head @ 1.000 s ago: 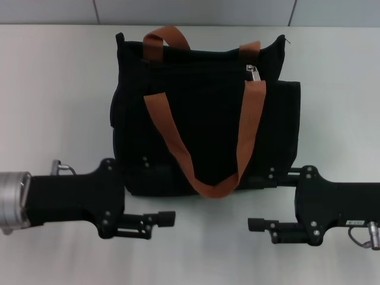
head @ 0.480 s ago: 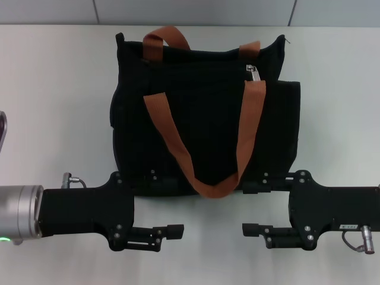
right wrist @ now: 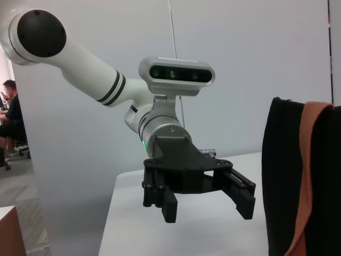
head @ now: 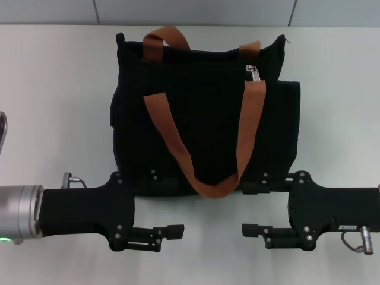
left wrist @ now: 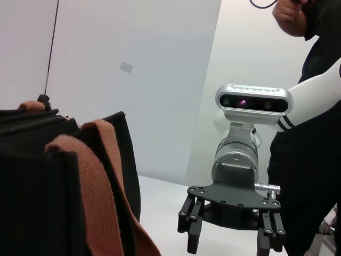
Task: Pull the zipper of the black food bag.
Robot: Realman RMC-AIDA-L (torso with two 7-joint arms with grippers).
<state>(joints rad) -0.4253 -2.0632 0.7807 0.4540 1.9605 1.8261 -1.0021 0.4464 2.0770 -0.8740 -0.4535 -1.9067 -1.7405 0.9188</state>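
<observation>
Head view, bag: the black food bag (head: 205,119) sits at centre on the white table (head: 53,89), upright, front toward the robot.
Head view, zipper: the zipper (head: 253,72) hangs at about 1 o'clock on the bag's front, just above the right orange strap (head: 249,127).
Head view, left gripper: the left gripper (head: 169,208) is at 7 o'clock, near the bag's base, fingers spread, holding nothing.
Head view, right gripper: the right gripper (head: 252,208) is at 5 o'clock, facing the left one, fingers apart, empty.
Left wrist view: bag edge with strap in the foreground; right gripper (left wrist: 229,234) beyond, released; a person (left wrist: 311,133) stands behind.
Right wrist view: left gripper (right wrist: 208,205) spread wide over the table; bag (right wrist: 285,176) beside it.
</observation>
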